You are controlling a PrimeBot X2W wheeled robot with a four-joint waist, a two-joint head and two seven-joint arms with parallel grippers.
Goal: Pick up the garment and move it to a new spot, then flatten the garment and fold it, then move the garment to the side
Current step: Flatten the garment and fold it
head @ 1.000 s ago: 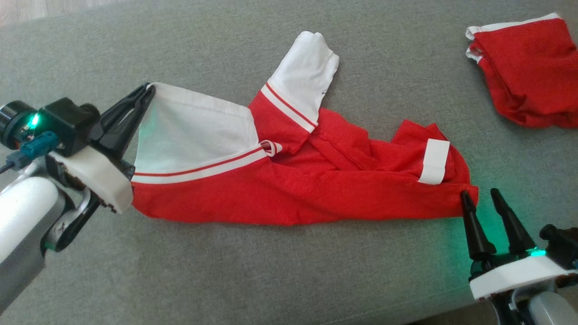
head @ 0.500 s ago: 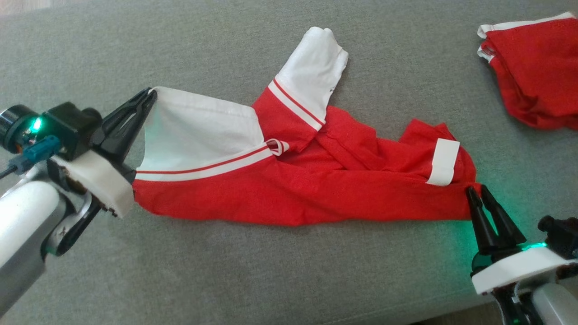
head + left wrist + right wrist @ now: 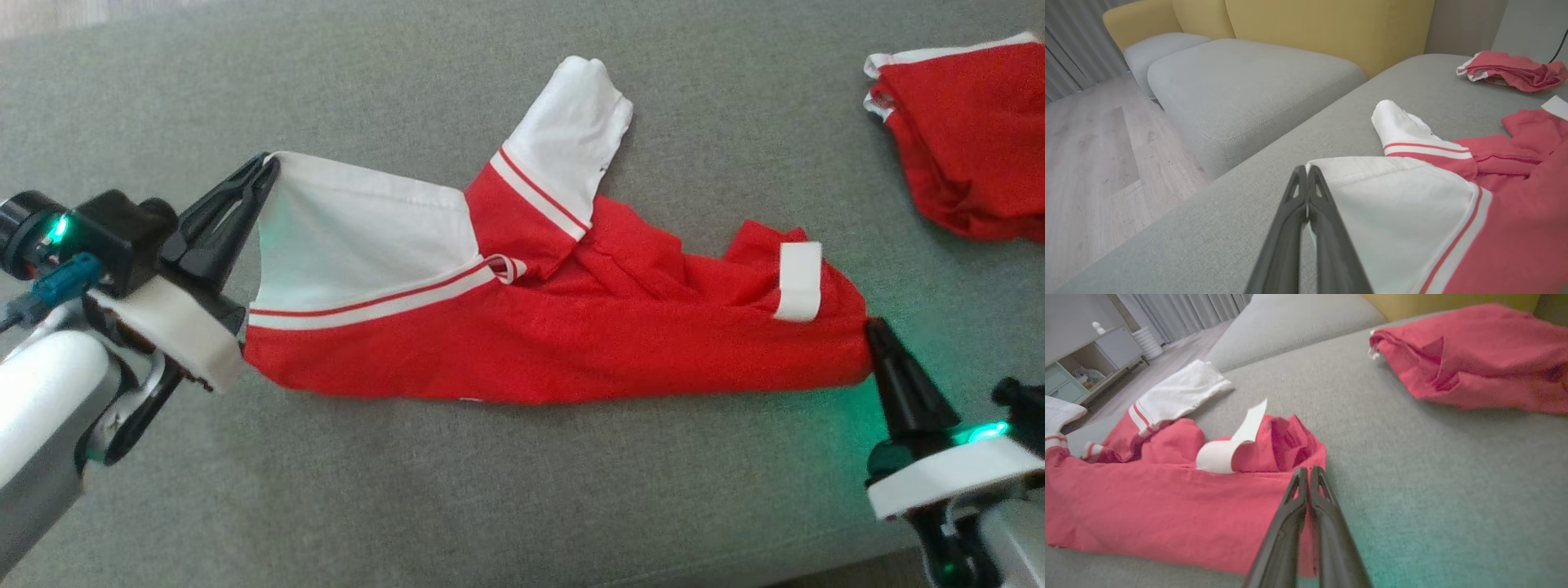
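the garment (image 3: 555, 335), a red top with a white panel and red-and-white stripes, lies stretched out lengthwise across the middle of the grey cushion (image 3: 490, 490), its long lower edge running nearly straight from one gripper to the other. its white sleeve (image 3: 575, 131) points away from the robot and lies flat on the cushion. the red cloth is bunched in loose folds toward the robot's right end, where a white band (image 3: 798, 282) crosses it.

the left gripper (image 3: 265, 167) has its two dark fingers pressed together on the upper corner of the white panel, and that corner is raised a little off the cushion. in the left wrist view the white hem sits right at the fingertips.

the right gripper (image 3: 875, 331) is at the opposite end, fingers closed tight on the red corner of the garment. in the right wrist view red cloth shows between the two fingers. a green glow from its wrist falls on the cushion beside it.

well apart from all this, at the far right of the cushion, lies a second red garment (image 3: 971, 139) with white trim, folded into a compact bundle.

beyond the cushion the left wrist view takes in a yellow backrest (image 3: 1310, 28), another grey seat (image 3: 1241, 85), a wooden floor (image 3: 1094, 163) and grey curtains (image 3: 1069, 45). the right wrist view has a low cabinet (image 3: 1094, 355) far off.
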